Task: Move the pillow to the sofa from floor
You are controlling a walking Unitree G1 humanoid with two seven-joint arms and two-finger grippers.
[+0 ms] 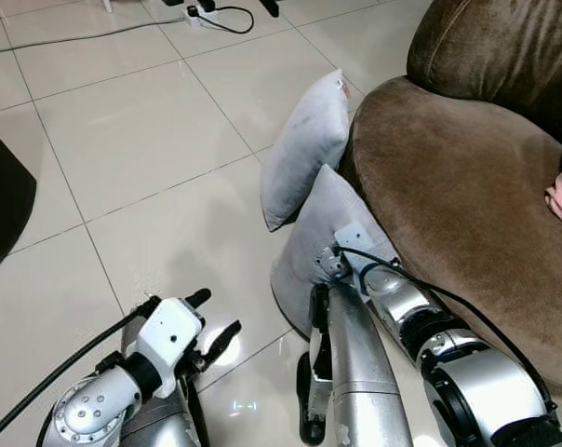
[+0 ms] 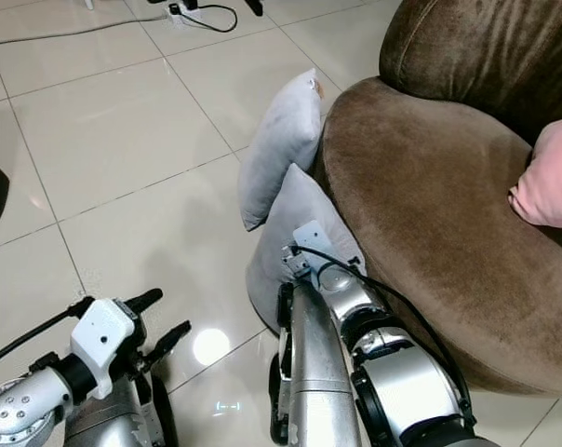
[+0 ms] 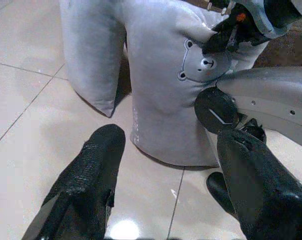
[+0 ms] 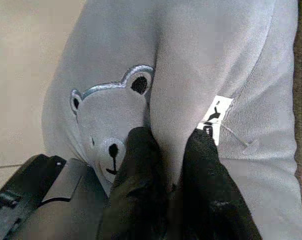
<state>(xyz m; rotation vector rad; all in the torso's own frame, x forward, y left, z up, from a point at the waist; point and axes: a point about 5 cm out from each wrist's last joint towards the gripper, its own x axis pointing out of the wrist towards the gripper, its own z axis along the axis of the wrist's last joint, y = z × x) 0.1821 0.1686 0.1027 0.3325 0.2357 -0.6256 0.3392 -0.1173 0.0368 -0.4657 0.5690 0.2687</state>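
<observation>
Pillow pinched, not yet lifted

Right gripper (image 4: 166, 150) pinches a fold of the near pillow (image 1: 309, 247) — it leans against the sofa (image 1: 448, 186); left gripper (image 3: 166, 165) gapes wide nearby, empty.

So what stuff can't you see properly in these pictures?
- Near pillow: its lower side, hidden by the right arm in the eye views.
- Right gripper: its fingertips, sunk in a fold of pillow fabric in the right wrist view.
- Far pillow: its back, pressed against the sofa.
- Pink thing: cut off by the picture edge.
- Small label: print too tiny to read.
</observation>
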